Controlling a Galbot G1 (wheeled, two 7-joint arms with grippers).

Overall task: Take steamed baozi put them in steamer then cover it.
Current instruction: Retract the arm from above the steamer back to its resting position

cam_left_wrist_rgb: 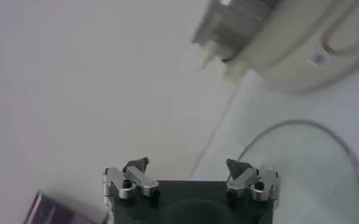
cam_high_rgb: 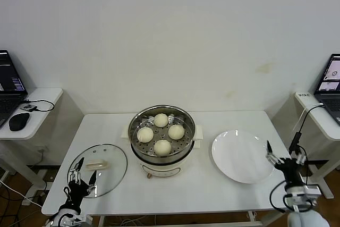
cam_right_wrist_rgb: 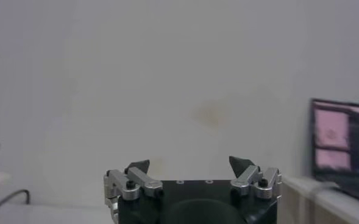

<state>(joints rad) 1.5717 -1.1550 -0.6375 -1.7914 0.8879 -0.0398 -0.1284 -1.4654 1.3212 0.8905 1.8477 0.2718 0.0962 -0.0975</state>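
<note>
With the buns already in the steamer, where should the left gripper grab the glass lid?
Take the cream handle at the centre of the glass lid, coming in nearly level from the near left. The lid lies flat with its handle up, and the open left gripper sits at its near edge.

Four cream-white steamed baozi (cam_high_rgb: pixel 161 132) were seen in the shiny steel steamer (cam_high_rgb: pixel 162 141), white-based, beside a plain white plate (cam_high_rgb: pixel 241 155).

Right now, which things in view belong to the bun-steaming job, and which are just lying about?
Part of the job:
- four steamed baozi, already in the steamer
- glass lid, lying on the table left of the steamer, not yet on
- white plate, bare
- left end effector and right end effector, both open

Lying about:
- two laptops
- mouse
</note>
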